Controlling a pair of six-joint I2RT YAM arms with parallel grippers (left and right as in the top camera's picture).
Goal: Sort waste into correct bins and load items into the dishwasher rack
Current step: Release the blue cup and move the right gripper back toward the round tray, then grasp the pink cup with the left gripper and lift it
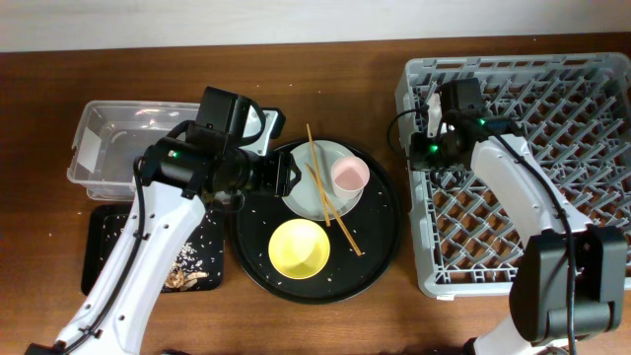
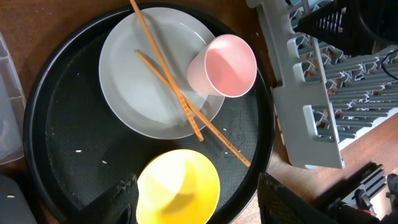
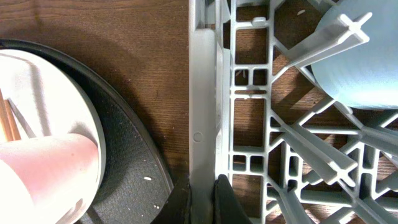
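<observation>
The grey dishwasher rack (image 1: 552, 89) stands at the right. My right gripper (image 1: 431, 148) is shut on its left wall (image 3: 202, 93). A light blue cup (image 3: 360, 68) sits inside the rack. A pale plate (image 1: 306, 197), a pink cup (image 1: 349, 175) standing on it, two chopsticks (image 1: 330, 202) and a yellow bowl (image 1: 299, 248) rest on the round black tray (image 1: 380, 247). My left gripper (image 2: 199, 199) is open above the left edge of the plate (image 2: 137, 93). Food scraps (image 1: 187, 266) lie in the small black tray (image 1: 108, 247). The tissue and foil wrapper are out of view.
The clear tub (image 1: 128, 148) with a white label stands at the back left, partly under my left arm. The round tray's rim nearly touches the rack's left wall (image 2: 311, 124). Bare wooden table shows along the front and back edges.
</observation>
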